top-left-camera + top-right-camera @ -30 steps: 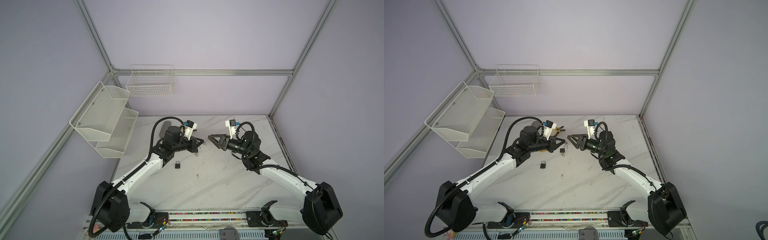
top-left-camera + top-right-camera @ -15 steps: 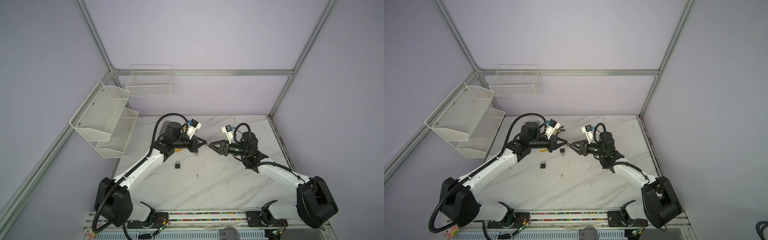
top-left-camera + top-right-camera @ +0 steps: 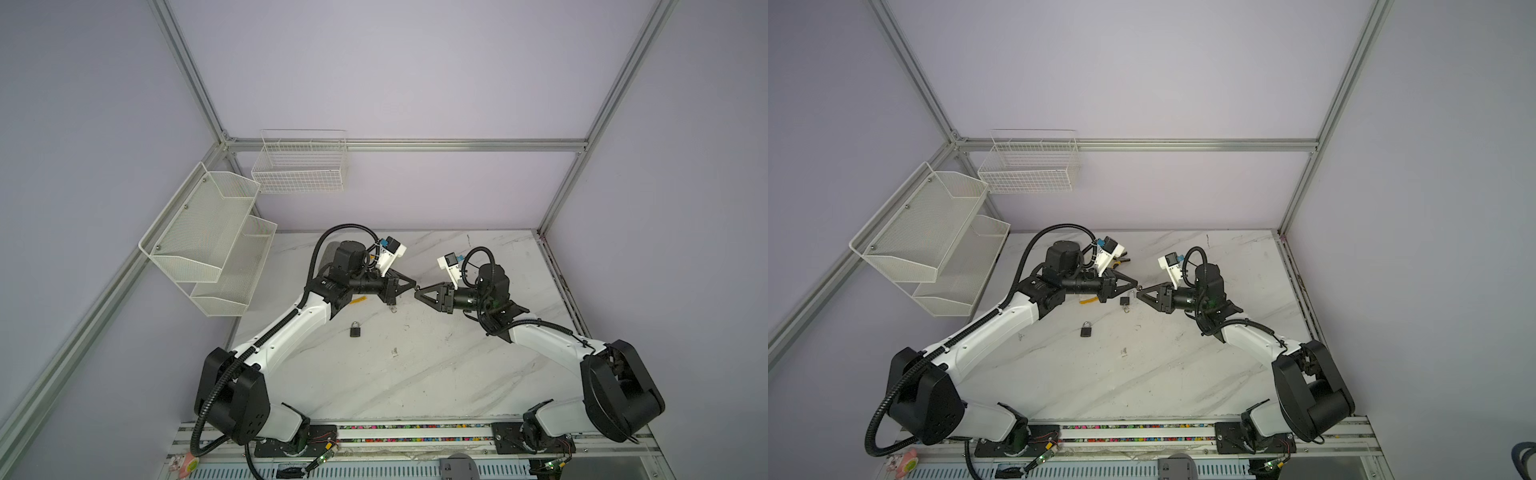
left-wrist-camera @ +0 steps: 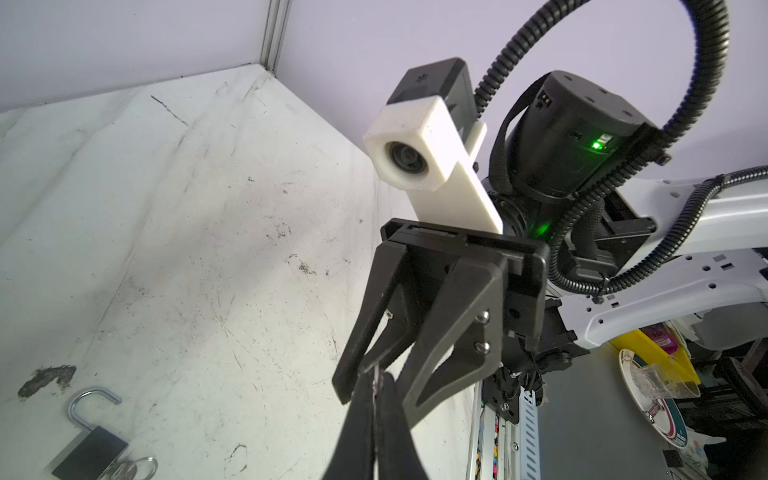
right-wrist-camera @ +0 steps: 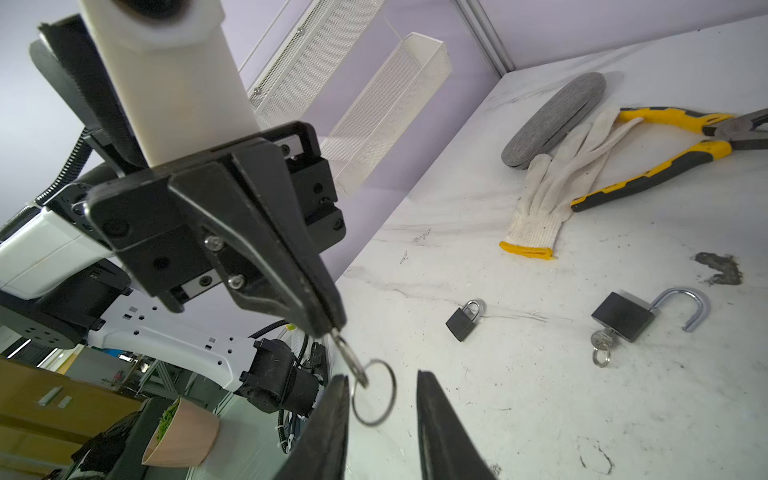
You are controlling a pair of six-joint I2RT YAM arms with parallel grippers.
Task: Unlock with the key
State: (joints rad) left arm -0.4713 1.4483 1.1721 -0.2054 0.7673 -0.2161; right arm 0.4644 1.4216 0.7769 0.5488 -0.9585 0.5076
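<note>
The marble table (image 3: 415, 374) fills the lower middle of both top views. Above its centre, the left arm (image 3: 291, 328) and the right arm (image 3: 548, 336) meet nose to nose. At the upper left hang one mesh shelf (image 3: 199, 232) and one wire basket (image 3: 299, 170). In the right wrist view's upper right lie one pair of pliers (image 5: 648, 176), one glove (image 5: 548, 195) and one grey oval pad (image 5: 552, 116).

There are two padlocks. The closed padlock (image 3: 354, 331) lies flat, below and left of the meeting point, on the left arm's side. The open padlock (image 5: 622, 316) has its shackle swung out and a second key (image 4: 124, 471) at its base.

The left gripper (image 5: 332, 324) is clamped on the key (image 5: 349, 355), held clear of the table at mid-frame. The key's long axis points straight out of the tips toward the right gripper (image 5: 380, 376). That gripper's jaws stand apart, straddling the one ring (image 5: 394, 392) that dangles from the key, gripping nothing yet. The handover looks to hinge on this alignment.
</note>
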